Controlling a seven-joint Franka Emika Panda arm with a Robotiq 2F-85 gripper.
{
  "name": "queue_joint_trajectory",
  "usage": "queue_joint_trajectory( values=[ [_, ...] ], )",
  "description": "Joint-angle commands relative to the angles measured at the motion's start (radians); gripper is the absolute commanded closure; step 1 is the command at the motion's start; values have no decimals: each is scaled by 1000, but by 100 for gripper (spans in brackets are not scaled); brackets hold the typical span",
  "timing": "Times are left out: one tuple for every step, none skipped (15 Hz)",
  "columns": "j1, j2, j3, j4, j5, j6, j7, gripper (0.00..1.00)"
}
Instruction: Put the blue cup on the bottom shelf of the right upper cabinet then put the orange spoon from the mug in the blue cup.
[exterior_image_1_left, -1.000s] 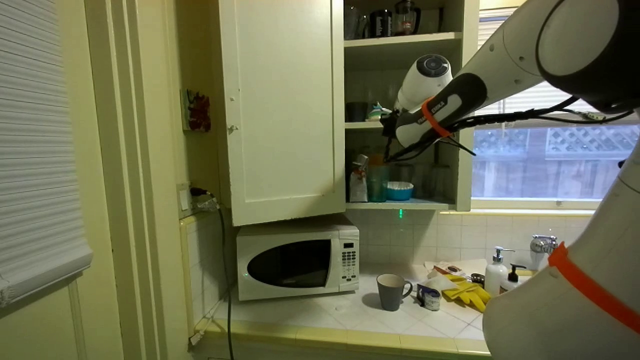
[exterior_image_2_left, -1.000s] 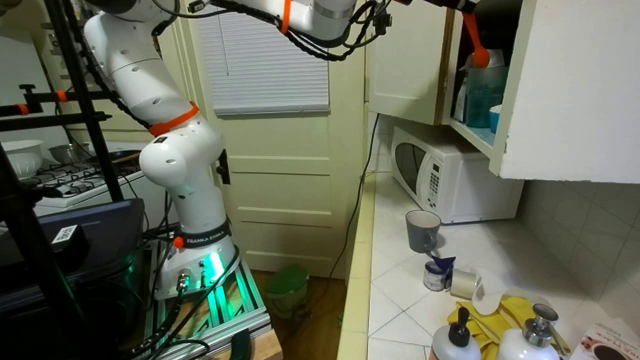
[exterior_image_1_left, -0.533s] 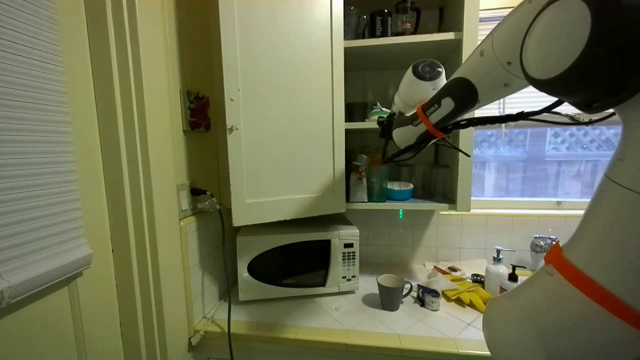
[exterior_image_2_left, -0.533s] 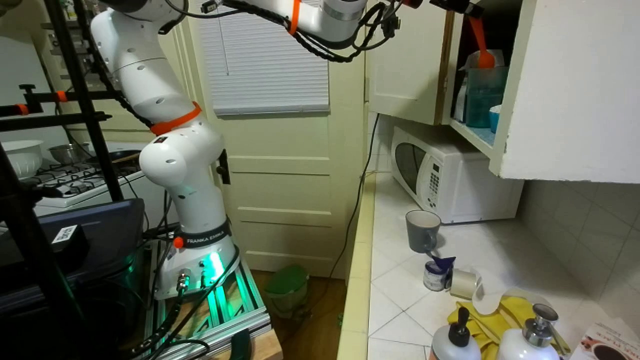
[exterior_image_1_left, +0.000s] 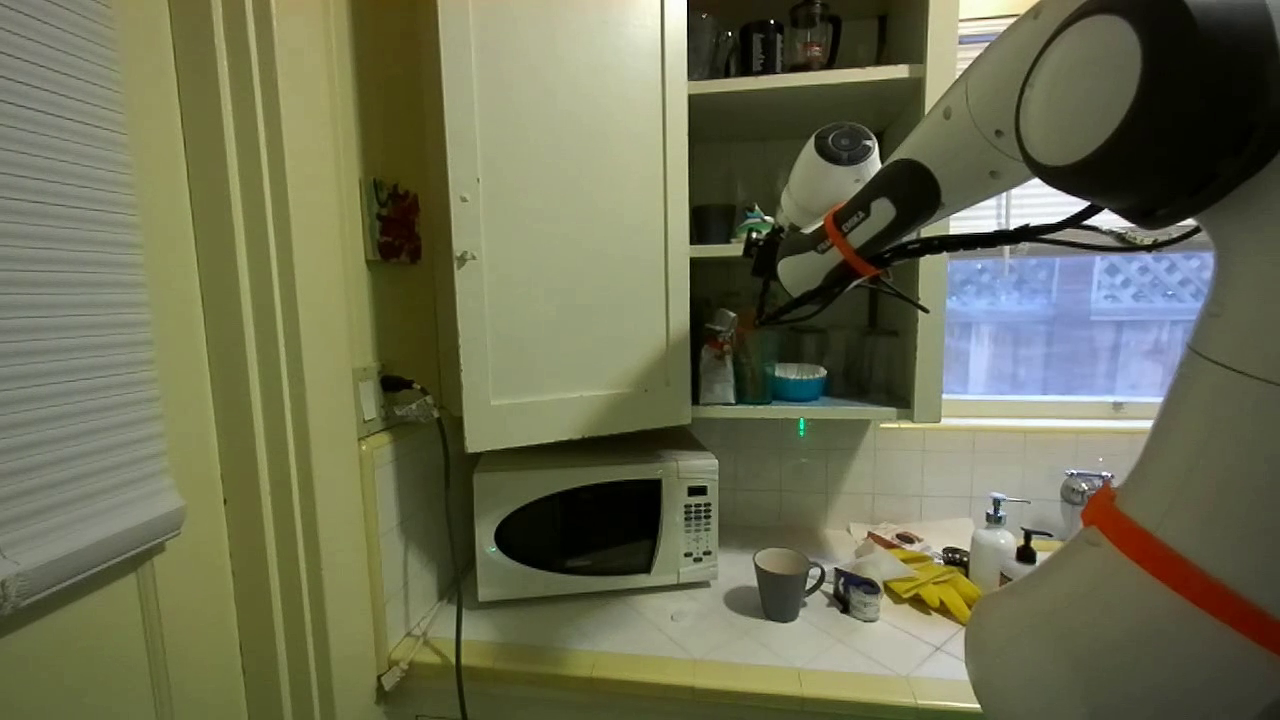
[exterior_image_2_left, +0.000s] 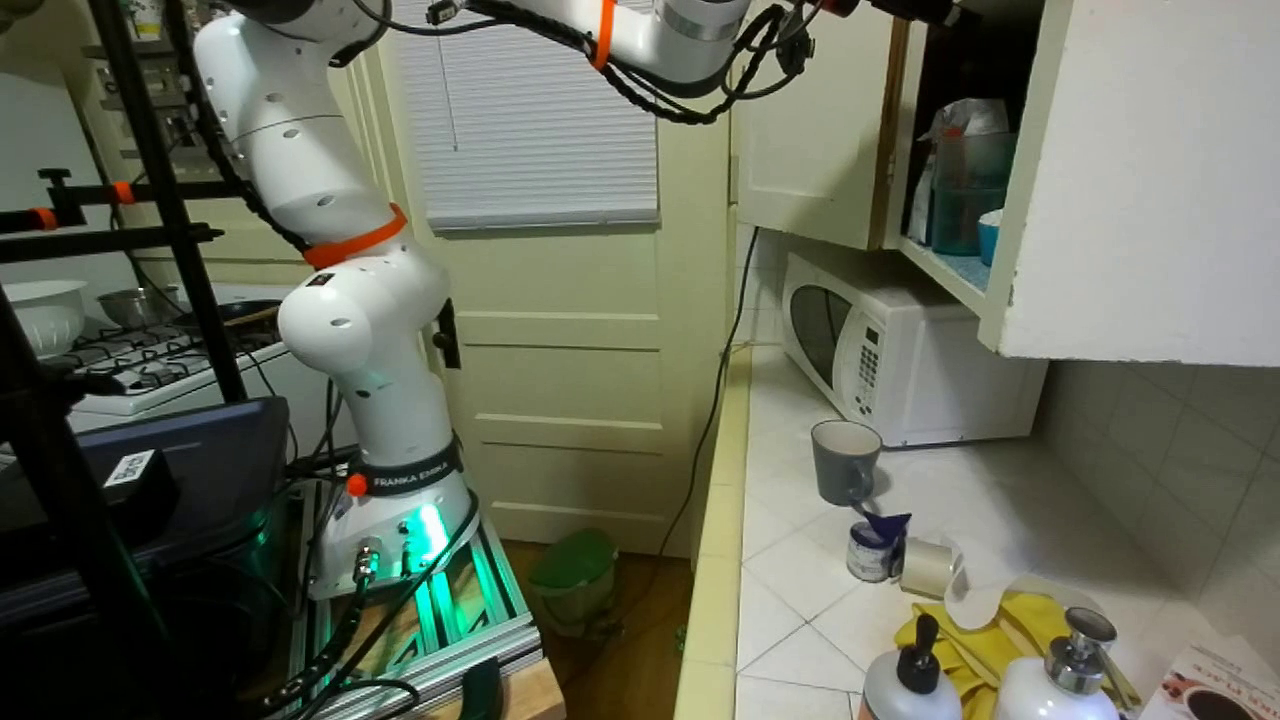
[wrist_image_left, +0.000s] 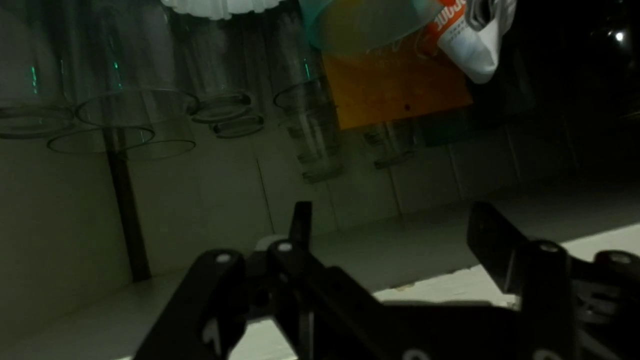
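Cup: upright on the bottom shelf of the cabinet, between a bag on its left and a low blue dish on its right.
Picture: far left, red on a dark ground.
Door: white, swung out left of the cabinet.
Microwave: white, on the counter below the door; the mark under its window is too small to read.
Bag: white letters on an orange label in the wrist view; only part shows, so the word cannot be read.
Spoon: cannot be made out for certain; an orange patch shows at the cup's rim in an exterior view, but whether it is the spoon cannot be told.
Gripper: released, its two fingers well apart, higher than the cup and near it.
Jar: on a high shelf, black, its white letters too small to read.
Mug: grey, upright on the counter, just right of the microwave, handle to the right.
Can: just right of the mug, printed label too small to read.
Gloves: yellow, lying right of the can.
Bottles: two, with pumps, right of the gloves.
Arm: near right; a black band at its base reads FRANKA EMIKA in white.
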Motion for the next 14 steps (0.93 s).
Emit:
queue_joint_trajectory(
  values=[
    [-5,11,13,15,2,-20,22,0],
    [-2,2,15,6,7,-41,22,0],
    [-17,-5,26,3,-9,-54,39,0],
    [-3,-14,21,-9,5,-82,24,0],
    [-6,-22,25,-15,3,-97,30,0],
    [-25,-30,40,-18,-19,-123,57,0],
    [-27,-44,46,-29,-22,-152,67,0],
    [-23,-59,48,-39,-15,-191,67,0],
    [-14,-70,47,-46,-1,-233,59,0],
    [-1,-79,44,-50,20,-280,44,0],
    [3,-92,48,-48,35,-355,43,0],
    [30,-99,27,-46,27,-401,55,0],
    [37,-108,26,-43,29,-459,62,0],
    [48,-115,21,-42,31,-508,63,0]
  ],
)
